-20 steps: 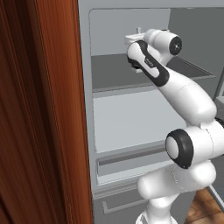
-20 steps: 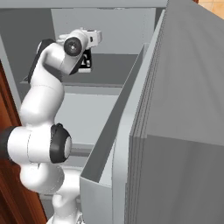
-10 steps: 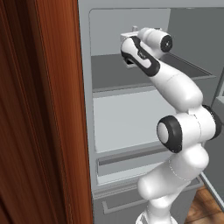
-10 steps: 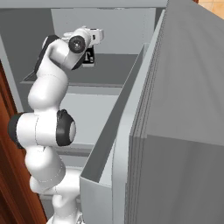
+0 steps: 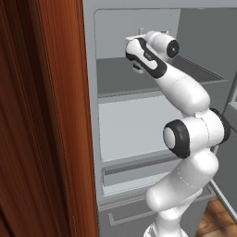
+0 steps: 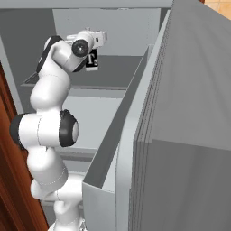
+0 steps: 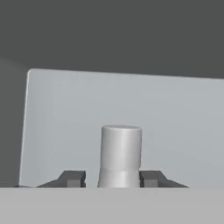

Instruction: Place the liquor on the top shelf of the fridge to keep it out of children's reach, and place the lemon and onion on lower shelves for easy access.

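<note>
Flat, even, rendered light is seen throughout; no glare is produced. The fridge (image 5: 139,125) interior is softly shaded, edges are kept sharp, and no blur is noted.

Both base views face the fridge (image 5: 139,92) interior from behind; hand view close.

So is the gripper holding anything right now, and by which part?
No, nothing. The jaws flank the neck of the liquor over the top shelf, but don't grip it.
</note>
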### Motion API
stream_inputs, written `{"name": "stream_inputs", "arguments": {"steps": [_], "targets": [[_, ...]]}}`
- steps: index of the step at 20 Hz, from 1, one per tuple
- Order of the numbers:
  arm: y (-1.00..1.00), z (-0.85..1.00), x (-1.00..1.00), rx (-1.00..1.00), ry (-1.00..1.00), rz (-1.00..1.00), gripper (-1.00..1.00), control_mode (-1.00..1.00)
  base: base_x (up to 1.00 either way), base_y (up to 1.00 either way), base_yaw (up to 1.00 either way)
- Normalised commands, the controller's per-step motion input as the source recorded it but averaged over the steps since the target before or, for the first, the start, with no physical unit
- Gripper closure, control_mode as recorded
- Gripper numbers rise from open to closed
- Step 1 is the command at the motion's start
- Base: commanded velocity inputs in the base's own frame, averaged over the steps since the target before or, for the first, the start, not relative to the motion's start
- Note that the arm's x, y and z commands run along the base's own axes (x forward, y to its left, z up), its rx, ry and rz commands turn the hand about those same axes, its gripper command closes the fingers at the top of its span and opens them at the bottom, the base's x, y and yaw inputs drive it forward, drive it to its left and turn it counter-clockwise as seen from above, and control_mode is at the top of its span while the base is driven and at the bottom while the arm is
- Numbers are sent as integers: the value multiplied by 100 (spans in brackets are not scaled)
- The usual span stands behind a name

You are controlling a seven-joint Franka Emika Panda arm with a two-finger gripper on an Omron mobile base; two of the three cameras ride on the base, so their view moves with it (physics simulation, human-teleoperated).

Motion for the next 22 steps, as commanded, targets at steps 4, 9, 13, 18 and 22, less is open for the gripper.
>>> {"name": "stream_inputs", "arguments": {"steps": [4,9,13,18,22], "targets": [[1,-4,0,-1,0,0,-100,-100,0,0,0],[0,0,-8,-3,0,0,-100,-100,0,0,0],[0,5,-51,-8,5,0,-100,-100,0,0,0],[0,3,-94,-12,14,0,-100,-100,0,0,0],[0,1,-100,-13,14,0,-100,-100,0,0,0]]}}
